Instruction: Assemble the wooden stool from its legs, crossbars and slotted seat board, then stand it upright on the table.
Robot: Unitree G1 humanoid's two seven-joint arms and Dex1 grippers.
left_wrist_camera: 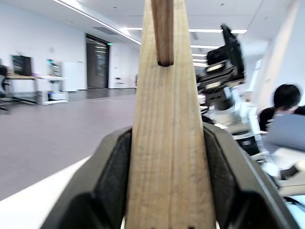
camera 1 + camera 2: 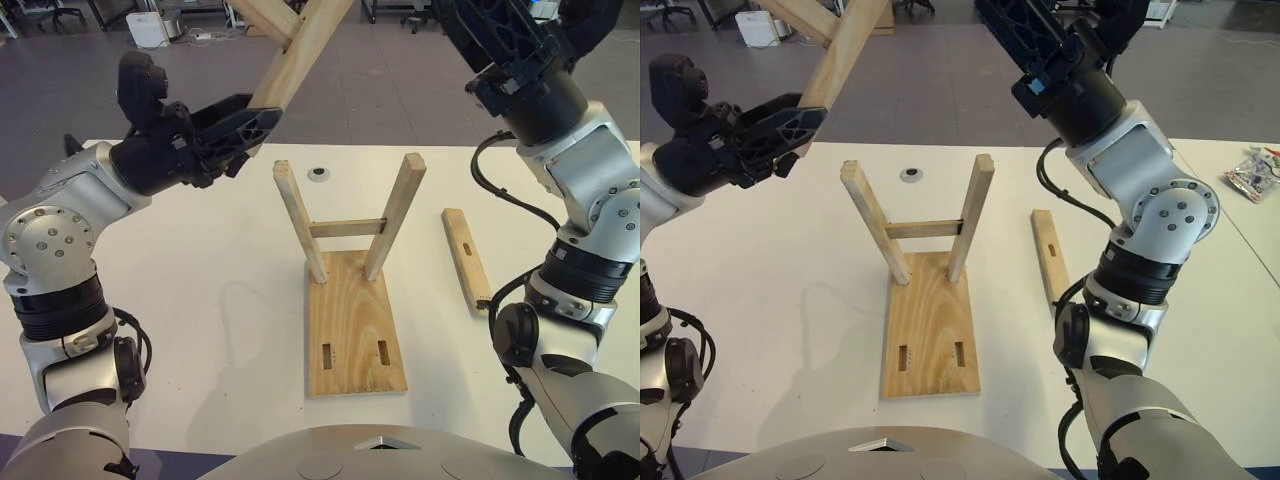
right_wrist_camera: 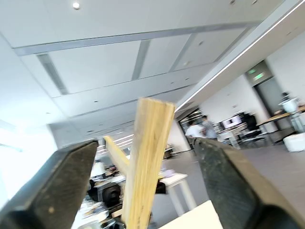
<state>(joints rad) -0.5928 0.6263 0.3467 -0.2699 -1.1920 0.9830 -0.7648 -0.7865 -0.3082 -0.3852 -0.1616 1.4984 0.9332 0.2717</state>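
- The slotted seat board (image 2: pixel 355 330) lay flat on the white table (image 2: pixel 200 260) at lower centre of the head view, with two empty slots (image 2: pixel 327 351) near its close end.
- At the board's far end two legs (image 2: pixel 298 220) stood up from it, leaning apart towards their tops, and a crossbar (image 2: pixel 347 228) joined them.
- Right of the board, apart from it, a loose slotted leg (image 2: pixel 466 258) lay flat on the table.
- Beyond the standing legs, a small round dark thing (image 2: pixel 318 175) sat on the table at upper centre.
- At upper left, the left gripper (image 2: pixel 262 115) was clenched on the lower end of a raised leg (image 2: pixel 300 55), which slanted up to the top edge.
- A second crossbar (image 1: pixel 162 31) sat in that leg's slot.
- At upper right the right arm was lifted high; in its wrist view the right gripper (image 3: pixel 145 142) was spread wide, its fingers (image 3: pixel 62 181) either side of the raised leg and clear of it.
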